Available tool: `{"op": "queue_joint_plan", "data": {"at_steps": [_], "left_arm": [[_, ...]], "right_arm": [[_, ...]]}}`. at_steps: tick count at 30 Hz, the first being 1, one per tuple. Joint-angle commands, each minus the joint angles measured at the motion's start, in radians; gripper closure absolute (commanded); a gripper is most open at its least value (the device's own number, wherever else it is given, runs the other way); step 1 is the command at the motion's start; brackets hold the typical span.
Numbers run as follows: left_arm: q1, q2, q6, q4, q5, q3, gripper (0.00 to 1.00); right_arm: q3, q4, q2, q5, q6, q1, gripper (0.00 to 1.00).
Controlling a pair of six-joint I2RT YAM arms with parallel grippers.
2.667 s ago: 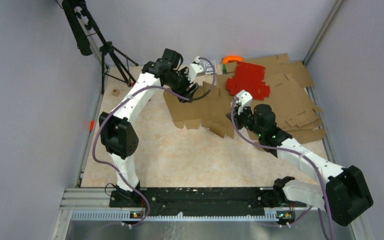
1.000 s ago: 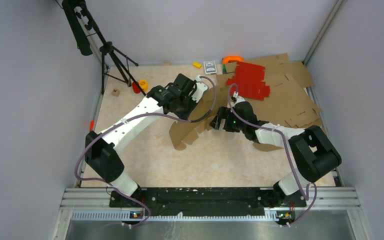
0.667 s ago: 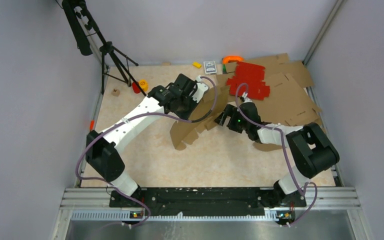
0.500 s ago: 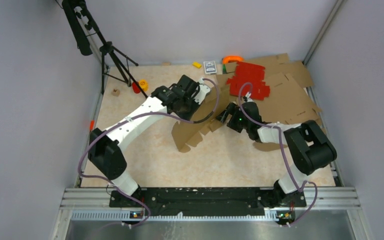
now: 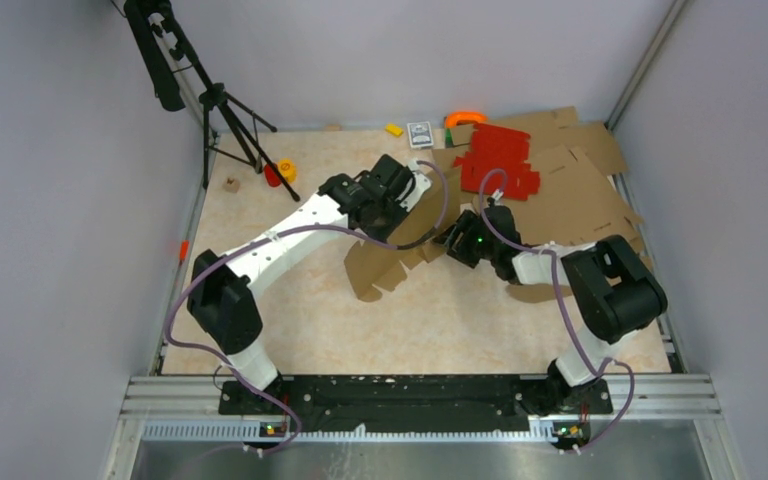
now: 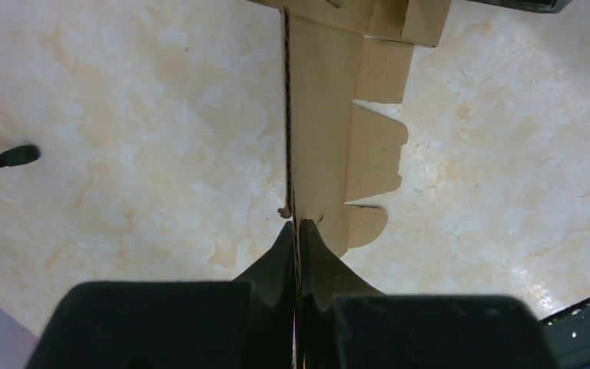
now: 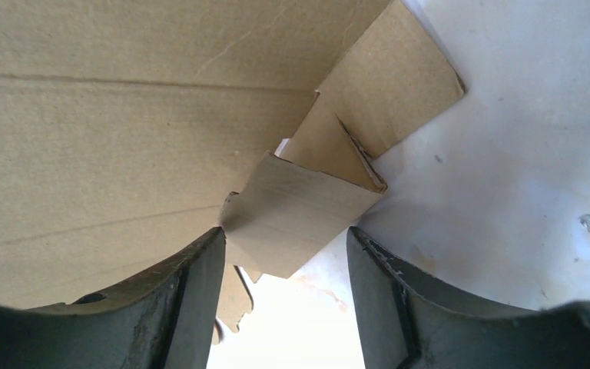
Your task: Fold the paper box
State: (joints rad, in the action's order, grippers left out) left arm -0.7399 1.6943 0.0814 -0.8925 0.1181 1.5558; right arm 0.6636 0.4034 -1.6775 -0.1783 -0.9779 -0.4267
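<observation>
Left wrist view: the left gripper (image 6: 296,229) was pressed shut on the edge of the plain brown cardboard paper box (image 6: 319,108), which was held up near the middle of the pale marbled table (image 5: 430,320). The right gripper (image 7: 285,234) was spread around one flap (image 7: 299,204).

Pale grey walls (image 5: 40,200), beige marbled tabletop (image 5: 430,330), black tripod (image 5: 222,100) in far-left corner
</observation>
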Motion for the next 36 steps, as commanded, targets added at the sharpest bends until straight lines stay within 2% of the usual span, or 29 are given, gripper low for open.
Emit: {"op": "queue_joint_plan", "data": {"at_steps": [1, 7, 12, 13, 14, 17, 23, 29, 33, 36], "left_arm": [[-0.038, 0.042, 0.015, -0.022, 0.108, 0.024, 1.0], [-0.057, 0.041, 0.026, -0.023, 0.14, 0.026, 1.0], [-0.061, 0.025, 0.036, -0.019, 0.098, 0.02, 1.0], [-0.062, 0.018, 0.038, -0.016, 0.08, 0.018, 0.99], [-0.061, 0.01, 0.04, -0.017, 0.066, 0.015, 0.99], [-0.062, -0.004, 0.042, -0.013, 0.047, 0.007, 0.99], [-0.064, -0.019, 0.043, -0.006, 0.019, 0.0, 0.99], [-0.065, -0.025, 0.04, 0.011, 0.011, -0.015, 0.99], [-0.067, -0.022, 0.041, 0.013, 0.003, -0.018, 0.99], [-0.067, -0.026, 0.045, 0.017, 0.003, -0.024, 0.99]], "right_arm": [[-0.007, -0.082, 0.06, 0.02, 0.037, 0.008, 0.43], [-0.058, -0.168, 0.141, 0.04, 0.091, 0.017, 0.43], [-0.109, -0.124, 0.207, 0.009, 0.133, 0.043, 0.45], [-0.125, -0.089, 0.222, -0.011, 0.133, 0.058, 0.49], [-0.141, -0.049, 0.236, -0.036, 0.124, 0.075, 0.59], [-0.161, 0.049, 0.248, -0.061, 0.055, 0.119, 0.99], [-0.039, 0.05, 0.133, -0.107, -0.073, 0.123, 1.0], [0.015, 0.071, 0.065, -0.032, -0.199, 0.107, 1.0], [0.092, -0.017, 0.037, 0.05, -0.218, 0.073, 1.0], [0.184, -0.193, 0.007, 0.135, -0.241, 0.043, 1.0]]}}
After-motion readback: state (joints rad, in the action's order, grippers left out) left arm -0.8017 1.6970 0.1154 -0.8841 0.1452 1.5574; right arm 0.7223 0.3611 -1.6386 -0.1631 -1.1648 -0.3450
